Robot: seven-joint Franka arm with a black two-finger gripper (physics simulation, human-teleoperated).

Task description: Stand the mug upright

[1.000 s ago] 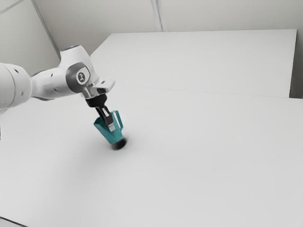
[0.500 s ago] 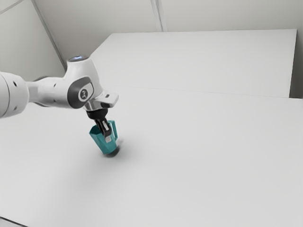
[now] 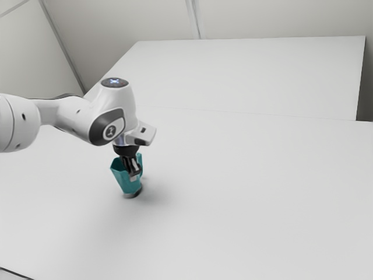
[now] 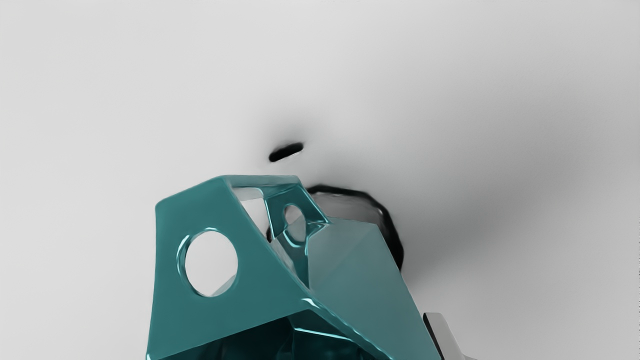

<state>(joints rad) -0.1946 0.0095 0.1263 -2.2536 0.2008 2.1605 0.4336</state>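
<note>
Pale grey walls (image 3: 280, 17) stand behind a broad, smooth white surface (image 3: 250, 216), and a thin seam crosses its far part. At the exterior view's lower left corner a thin dark line (image 3: 17, 273) runs at a slant.

From the exterior view's left comes a white robot arm (image 3: 64, 112) with dark grey trim, bent downward at its wrist. Its black two-finger end effector (image 3: 133, 174) is closed on an angular teal mug (image 3: 124, 180), with a finger across the side of the mug's body. In the wrist view, one pale grey fingertip (image 4: 442, 332) lies along the outside of the mug's wall.

The mug is over the near part of the surface, toward the exterior view's left. Its mouth faces up and its body leans a little, the rim tipped toward the exterior view's left. A faceted teal handle (image 4: 180, 315) juts from its side, pierced by a round hole, with another opening between handle and body; in the exterior view it is partly hidden behind the fingers.

A dark, curved outline (image 4: 385, 215) edges the mug's base, and a short black mark (image 4: 286, 151) lies on the surface near the handle. Whether the base touches the surface cannot be told. Soft shadow spreads around the mug.
</note>
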